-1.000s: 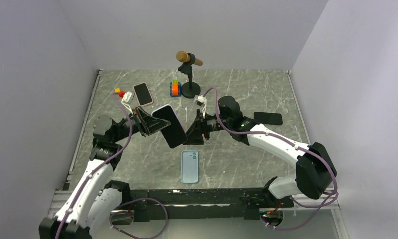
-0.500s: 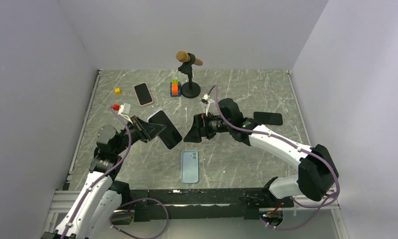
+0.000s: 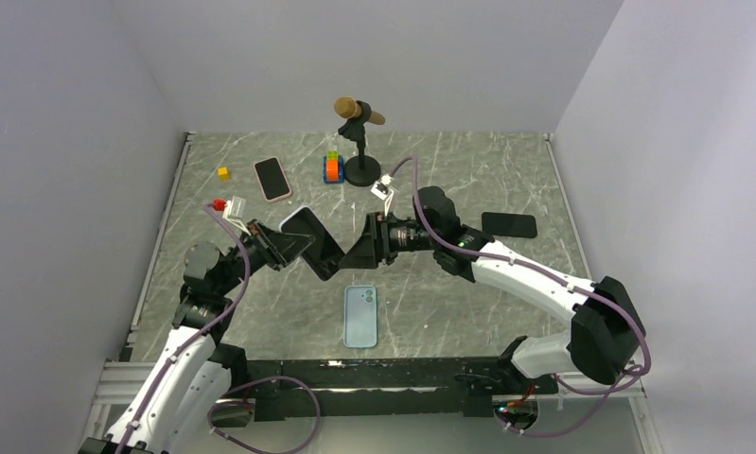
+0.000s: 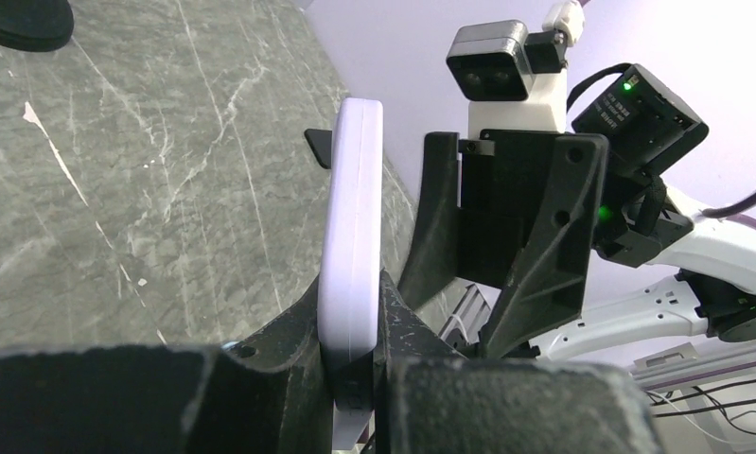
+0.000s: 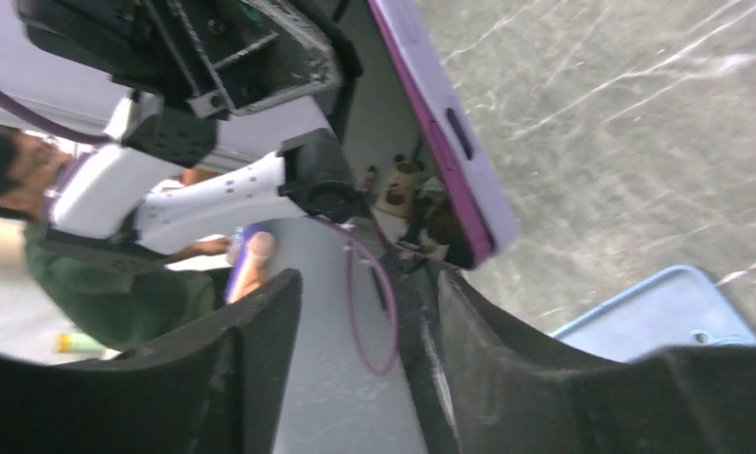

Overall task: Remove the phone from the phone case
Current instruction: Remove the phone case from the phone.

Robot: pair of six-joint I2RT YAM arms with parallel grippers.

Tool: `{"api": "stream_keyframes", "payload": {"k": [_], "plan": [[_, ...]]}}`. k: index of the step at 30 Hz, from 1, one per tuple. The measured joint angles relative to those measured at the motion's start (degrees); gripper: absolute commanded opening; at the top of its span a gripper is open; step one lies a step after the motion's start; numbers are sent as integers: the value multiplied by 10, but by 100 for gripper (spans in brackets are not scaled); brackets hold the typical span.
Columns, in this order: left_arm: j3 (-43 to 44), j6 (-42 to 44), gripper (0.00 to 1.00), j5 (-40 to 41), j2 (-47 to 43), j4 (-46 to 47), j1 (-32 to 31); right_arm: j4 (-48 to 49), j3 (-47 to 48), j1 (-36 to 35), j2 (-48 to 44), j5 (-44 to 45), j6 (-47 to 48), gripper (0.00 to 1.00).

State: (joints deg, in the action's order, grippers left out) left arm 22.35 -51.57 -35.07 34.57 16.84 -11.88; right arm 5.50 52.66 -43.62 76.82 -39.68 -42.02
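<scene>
The phone sits in its lilac phone case [image 3: 313, 242], held in the air over the middle of the table. My left gripper [image 3: 284, 248] is shut on its left end. The left wrist view shows the phone case [image 4: 352, 227] edge-on, pinched in my left gripper [image 4: 352, 312]. My right gripper [image 3: 353, 255] hangs at the phone's right end, open. In the right wrist view the phone case [image 5: 440, 123] slants just above my right gripper [image 5: 355, 293], and nothing lies between the jaws.
A light blue phone [image 3: 360, 316] lies on the table below both grippers. Also on the table are a pink-cased phone [image 3: 272, 179], a black phone [image 3: 509, 225], a microphone stand [image 3: 360, 142], stacked blocks [image 3: 332, 167] and a small yellow block [image 3: 223, 173].
The left arm has pulled the cased phone down and left. The right gripper is still at the phone's right end with its jaws slightly closer together.
</scene>
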Motion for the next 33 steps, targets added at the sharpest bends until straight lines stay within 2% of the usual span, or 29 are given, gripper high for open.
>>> {"api": "stream_keyframes", "payload": {"k": [7,9,12,18,21,27,33], "plan": [[-3,-7,0,-13,14,20,0,51,-1,-4,5,-17,-26,50],[-3,-9,0,-17,16,26,0,52,-1,-4,9,-17,-25,55],[-3,-12,0,-21,17,28,0,24,0,-4,10,4,-8,55],[-6,-13,0,-24,17,27,0,-43,7,-4,10,43,35,43],[-7,-19,0,-27,18,39,-1,-49,7,-4,10,43,37,40],[-16,-31,0,-32,28,58,-1,-52,7,-4,10,43,41,29],[-16,-40,0,-39,30,69,-1,-48,7,-3,11,38,40,31]]}}
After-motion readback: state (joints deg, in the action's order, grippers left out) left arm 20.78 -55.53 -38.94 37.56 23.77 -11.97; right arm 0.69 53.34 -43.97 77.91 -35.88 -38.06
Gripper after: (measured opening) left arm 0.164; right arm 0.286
